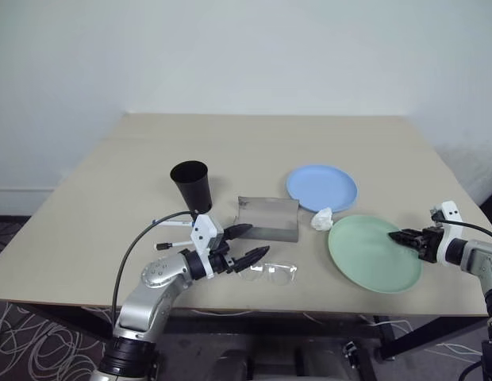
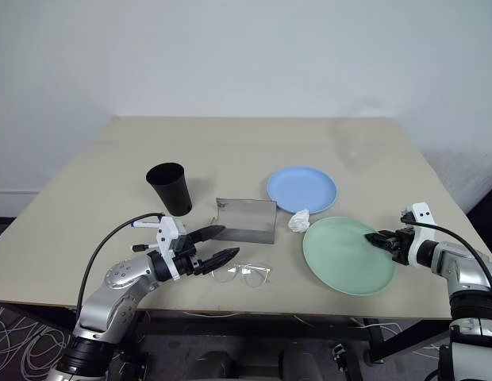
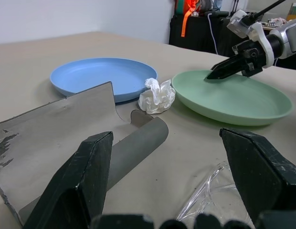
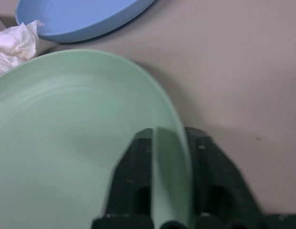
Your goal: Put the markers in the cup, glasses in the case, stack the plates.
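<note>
Mint green round plate (image 1: 373, 252) sat at table's (image 1: 87, 230) 4 o'clock, its right rim clamped between right gripper's (image 4: 169, 143) black fingers. Light blue round plate (image 1: 321, 186) lay at its 11 o'clock, white tissue lump (image 1: 321, 219) between. Left gripper (image 1: 244, 244) gaped wide over clear thin-framed glasses (image 1: 270, 272), near grey open case (image 1: 268, 218)

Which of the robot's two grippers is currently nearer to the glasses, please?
The left. The left gripper hangs open just beside the glasses at the table's front edge, while the right gripper is far across, shut on the mint green plate rim.
</note>
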{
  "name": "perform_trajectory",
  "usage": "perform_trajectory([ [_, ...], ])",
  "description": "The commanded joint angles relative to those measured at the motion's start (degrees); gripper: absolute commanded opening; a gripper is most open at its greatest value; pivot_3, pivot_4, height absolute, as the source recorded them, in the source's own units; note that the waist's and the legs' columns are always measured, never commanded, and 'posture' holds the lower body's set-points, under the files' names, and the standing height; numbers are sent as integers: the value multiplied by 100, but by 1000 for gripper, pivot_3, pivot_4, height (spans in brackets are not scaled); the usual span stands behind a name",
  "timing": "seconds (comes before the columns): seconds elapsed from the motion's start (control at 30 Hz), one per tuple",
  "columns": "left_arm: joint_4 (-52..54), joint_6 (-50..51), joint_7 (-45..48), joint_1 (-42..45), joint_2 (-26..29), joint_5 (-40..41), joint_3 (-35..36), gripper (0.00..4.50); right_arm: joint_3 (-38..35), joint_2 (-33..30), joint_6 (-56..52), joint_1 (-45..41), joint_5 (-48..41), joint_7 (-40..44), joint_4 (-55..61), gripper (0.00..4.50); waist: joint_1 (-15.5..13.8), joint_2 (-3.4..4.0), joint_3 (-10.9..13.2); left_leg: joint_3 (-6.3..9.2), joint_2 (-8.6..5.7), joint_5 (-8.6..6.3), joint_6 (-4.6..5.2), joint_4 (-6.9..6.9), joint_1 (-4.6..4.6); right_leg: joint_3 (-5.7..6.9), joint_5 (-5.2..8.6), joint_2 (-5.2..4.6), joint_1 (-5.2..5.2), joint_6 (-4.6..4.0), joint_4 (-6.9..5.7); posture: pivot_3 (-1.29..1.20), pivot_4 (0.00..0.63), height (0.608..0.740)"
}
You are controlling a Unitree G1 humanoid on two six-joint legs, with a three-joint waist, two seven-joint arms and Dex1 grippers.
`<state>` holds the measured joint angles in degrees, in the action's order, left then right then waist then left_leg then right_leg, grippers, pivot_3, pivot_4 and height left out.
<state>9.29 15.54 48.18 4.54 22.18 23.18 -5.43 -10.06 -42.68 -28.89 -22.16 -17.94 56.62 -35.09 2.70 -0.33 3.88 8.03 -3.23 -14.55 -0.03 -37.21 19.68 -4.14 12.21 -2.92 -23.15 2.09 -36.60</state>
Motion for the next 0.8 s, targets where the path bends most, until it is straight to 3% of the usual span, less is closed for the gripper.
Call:
perform_trajectory([
  [0.03,125,-95,15,55,35,4,52,3795,-33,-120,-3,-116,15,14,202,188,2,0,0,0,0,0,0,0,-1,0,0,0,0,0,0,0,0,737],
  [0.57,120,-78,16,59,44,-6,53,3795,-257,-178,-257,-246,-532,744,568,188,1,0,0,-5,1,0,1,-7,1,-2,0,0,1,0,0,0,0,737],
  [0.8,92,-89,14,95,45,-13,60,3795,-320,-1,-244,-850,-730,649,674,188,5,2,2,-9,3,-1,1,-8,0,-2,0,0,0,0,-1,0,0,737],
])
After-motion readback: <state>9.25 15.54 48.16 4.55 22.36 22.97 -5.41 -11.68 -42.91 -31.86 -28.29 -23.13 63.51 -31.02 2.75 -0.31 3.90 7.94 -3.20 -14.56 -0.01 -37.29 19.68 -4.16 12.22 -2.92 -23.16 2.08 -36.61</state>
